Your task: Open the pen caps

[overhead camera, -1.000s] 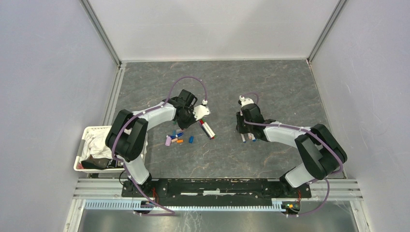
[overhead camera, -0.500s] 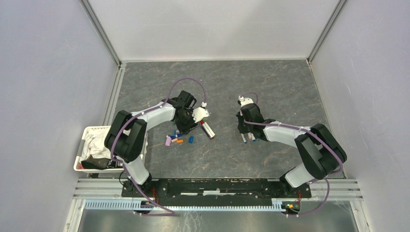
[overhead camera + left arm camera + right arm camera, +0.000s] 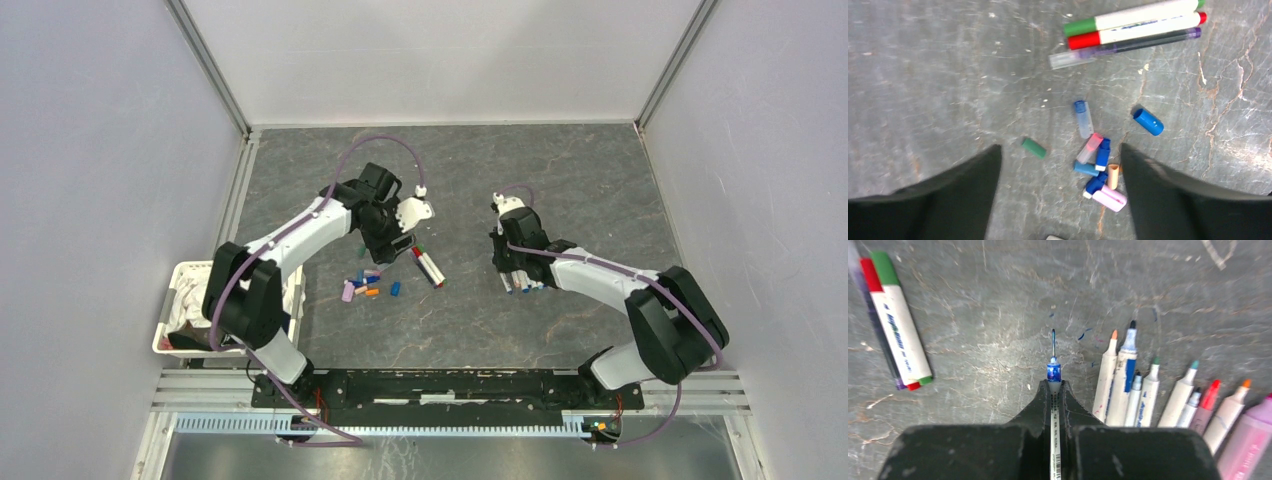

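Legible text, brands, numbers: none can be read.
1. green-capped marker (image 3: 1130,17): no print visible along the white barrel.
2. red-capped marker (image 3: 1143,31): blue print, unreadable.
3. thin pen (image 3: 1053,371): barcode-like bars and tiny characters on the barrel, too small to read.

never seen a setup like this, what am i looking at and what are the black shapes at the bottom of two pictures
These are two robot arms on a grey table. The overhead view shows both from above; the other two come from cameras on each wrist, so the black shapes are that arm's own fingers. The left gripper is open and empty, above a heap of loose caps, with three capped pens beyond. The right gripper is shut on a thin pen with a bare tip, beside a row of uncapped pens.
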`<state>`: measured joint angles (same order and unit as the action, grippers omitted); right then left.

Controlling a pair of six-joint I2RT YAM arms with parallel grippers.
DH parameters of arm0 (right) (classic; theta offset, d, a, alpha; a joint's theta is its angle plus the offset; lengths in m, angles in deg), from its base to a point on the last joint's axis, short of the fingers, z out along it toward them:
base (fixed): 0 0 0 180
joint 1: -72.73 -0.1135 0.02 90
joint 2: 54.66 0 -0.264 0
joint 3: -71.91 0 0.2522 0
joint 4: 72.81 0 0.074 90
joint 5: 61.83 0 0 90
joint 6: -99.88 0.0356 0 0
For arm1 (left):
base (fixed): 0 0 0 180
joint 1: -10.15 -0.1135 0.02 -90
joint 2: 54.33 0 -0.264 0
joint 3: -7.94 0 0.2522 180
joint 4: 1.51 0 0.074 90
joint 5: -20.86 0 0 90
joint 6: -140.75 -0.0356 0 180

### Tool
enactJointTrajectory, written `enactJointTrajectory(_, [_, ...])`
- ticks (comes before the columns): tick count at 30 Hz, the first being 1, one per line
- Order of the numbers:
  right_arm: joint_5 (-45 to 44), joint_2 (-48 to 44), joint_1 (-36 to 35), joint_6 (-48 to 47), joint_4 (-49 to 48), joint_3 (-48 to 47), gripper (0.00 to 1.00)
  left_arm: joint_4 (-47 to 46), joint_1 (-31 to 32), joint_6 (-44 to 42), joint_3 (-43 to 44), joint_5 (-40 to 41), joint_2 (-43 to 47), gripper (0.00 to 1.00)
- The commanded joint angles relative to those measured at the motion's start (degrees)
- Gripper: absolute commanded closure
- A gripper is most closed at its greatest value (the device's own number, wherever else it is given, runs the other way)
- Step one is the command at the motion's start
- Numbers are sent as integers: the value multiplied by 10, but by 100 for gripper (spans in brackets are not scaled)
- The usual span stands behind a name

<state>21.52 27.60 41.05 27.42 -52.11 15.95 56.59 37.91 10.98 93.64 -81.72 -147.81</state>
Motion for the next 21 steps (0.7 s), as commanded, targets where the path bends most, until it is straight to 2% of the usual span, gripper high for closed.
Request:
enactJointTrajectory(1, [-37,-51,18,-30,35,-28,100,31,-17,22,51,-10,40,1])
enactJointTrajectory(8, [-85,-75,77,-35,22,26,100,38,-30,57,50,14,73,0])
enactJointTrajectory(14, [-89,-46,101,-35,-11,47,98,39,-33,63,36,12,116,0])
enactJointTrajectory(21, [-82,-36,102,-13,-8,39,68,51,-33,75,41,22,123,0])
